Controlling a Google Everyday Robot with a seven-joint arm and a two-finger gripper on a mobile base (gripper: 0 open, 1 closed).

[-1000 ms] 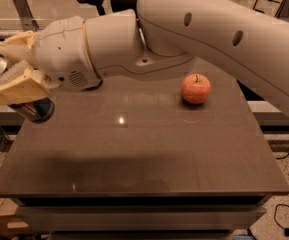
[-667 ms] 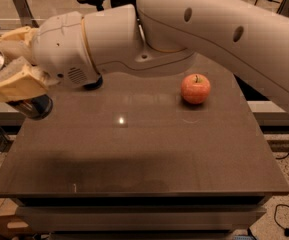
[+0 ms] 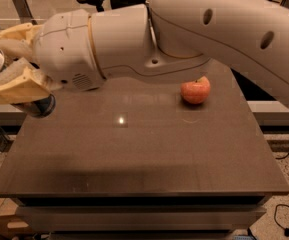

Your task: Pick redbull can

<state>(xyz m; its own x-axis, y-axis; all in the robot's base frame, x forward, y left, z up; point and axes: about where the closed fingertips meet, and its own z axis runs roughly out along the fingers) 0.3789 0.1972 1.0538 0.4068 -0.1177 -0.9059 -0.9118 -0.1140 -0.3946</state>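
My gripper (image 3: pixel 4 59) is at the far left, above the table's left edge. Its two tan fingers (image 3: pixel 15 86) are shut on the redbull can (image 3: pixel 38 105). The can is held tilted: its dark blue lower end sticks out below the fingers, and its shiny silver top shows at the left border. Most of the can's body is hidden by the fingers and the white wrist. The can's lower end looks to be well above the table (image 3: pixel 134 154).
A red apple (image 3: pixel 195 91) sits on the dark table at the back right, under my large white arm (image 3: pixel 224 29). The arm spans the upper view from right to left. Chairs and floor lie beyond the table.
The gripper with the can has shifted slightly up and left. The apple has not moved.
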